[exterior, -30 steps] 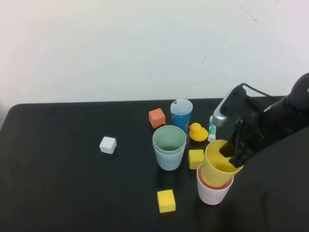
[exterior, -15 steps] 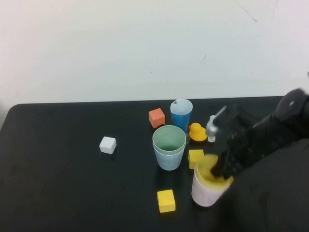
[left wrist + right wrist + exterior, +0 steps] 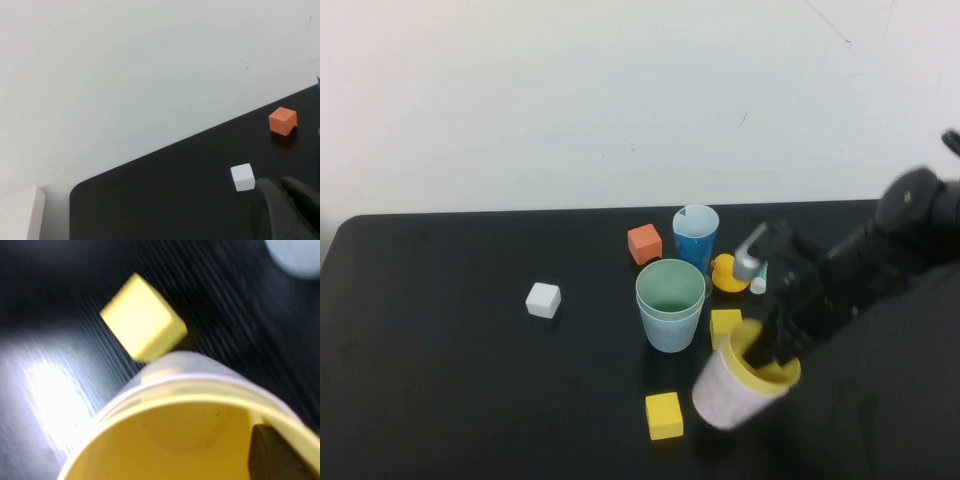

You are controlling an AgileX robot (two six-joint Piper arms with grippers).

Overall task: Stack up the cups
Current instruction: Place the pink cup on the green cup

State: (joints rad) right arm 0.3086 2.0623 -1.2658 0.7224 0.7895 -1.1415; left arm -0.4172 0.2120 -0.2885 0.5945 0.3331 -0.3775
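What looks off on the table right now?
The yellow cup, nested in the pink cup, tilts with it toward the yellow block instead of standing upright. The right gripper is at the yellow cup's rim. The left gripper stays parked.

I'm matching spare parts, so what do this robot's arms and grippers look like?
The right arm is matte black with rounded joints, a silver-grey block near the wrist, and a thin black cable at the picture's right edge. The right gripper has dark fingers. The left gripper shows only as rounded matte black.
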